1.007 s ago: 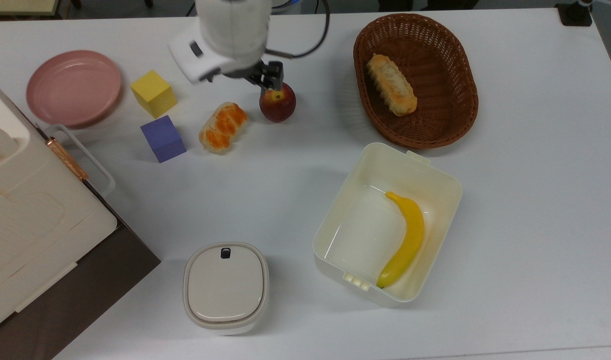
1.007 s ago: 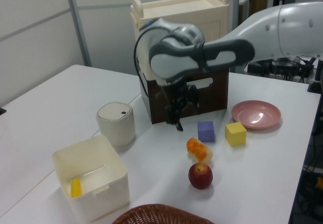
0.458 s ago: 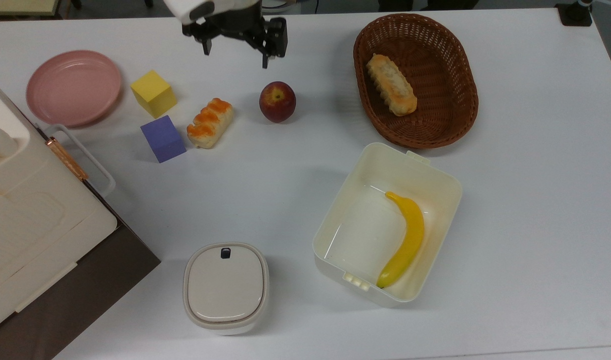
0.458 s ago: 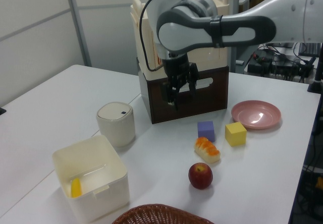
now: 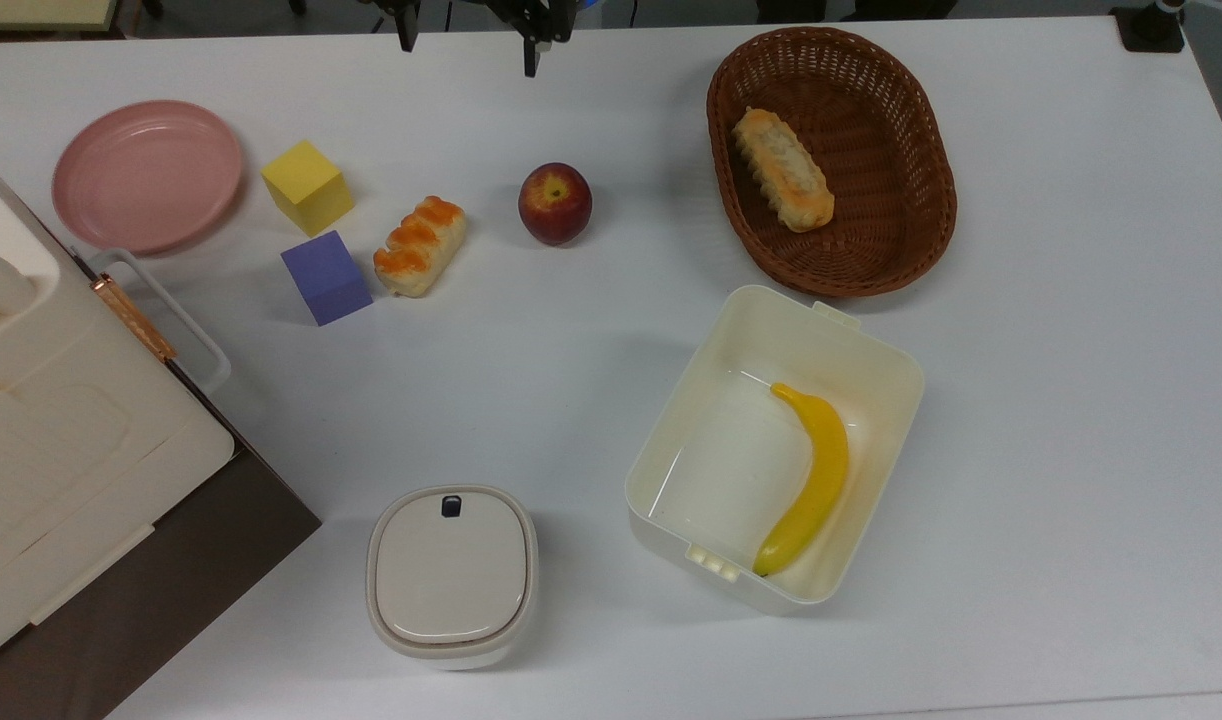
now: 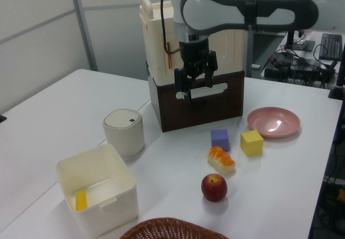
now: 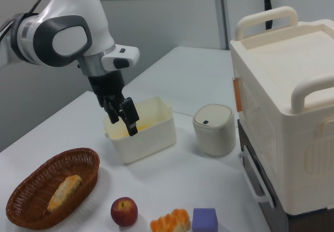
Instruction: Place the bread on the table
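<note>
The bread, a stubby pale bun with orange toasted patches, lies on the white table between a purple cube and an apple. It also shows in the left view and at the bottom of the right view. My gripper hangs open and empty at the top view's upper edge, well above and beyond the bread. The left view has the gripper high in front of the brown-and-cream case. In the right view the gripper hovers over the white bin.
Near the bread stand a purple cube, a yellow cube, an apple and a pink plate. A wicker basket holds a longer loaf. A white bin holds a banana. A lidded canister and a large cream case sit nearby.
The open gripper has risen and drawn back from the bread and apple toward the top view's upper edge. The bread shifted left beside the purple cube a second ago and has lain still since.
</note>
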{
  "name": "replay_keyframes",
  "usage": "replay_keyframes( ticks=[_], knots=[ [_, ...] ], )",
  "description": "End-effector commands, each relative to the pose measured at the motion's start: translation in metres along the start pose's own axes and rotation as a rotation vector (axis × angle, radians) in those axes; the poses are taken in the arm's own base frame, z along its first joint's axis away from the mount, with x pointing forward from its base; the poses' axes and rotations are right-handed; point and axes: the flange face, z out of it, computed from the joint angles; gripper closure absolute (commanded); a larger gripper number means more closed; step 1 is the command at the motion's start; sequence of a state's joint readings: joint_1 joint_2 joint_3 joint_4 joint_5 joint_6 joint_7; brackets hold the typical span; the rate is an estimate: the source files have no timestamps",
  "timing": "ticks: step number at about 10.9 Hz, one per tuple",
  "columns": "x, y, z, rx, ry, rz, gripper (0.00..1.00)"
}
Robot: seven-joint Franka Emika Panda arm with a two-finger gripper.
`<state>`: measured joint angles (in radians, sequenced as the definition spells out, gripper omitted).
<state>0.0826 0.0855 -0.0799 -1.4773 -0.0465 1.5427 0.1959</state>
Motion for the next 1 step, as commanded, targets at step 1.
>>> replay_keyframes(
  ticks=[1],
  knots=[
    [-0.0061, 0.0143, -0.0033, 0.027, 0.007, -0.005, 0.00]
  ],
)
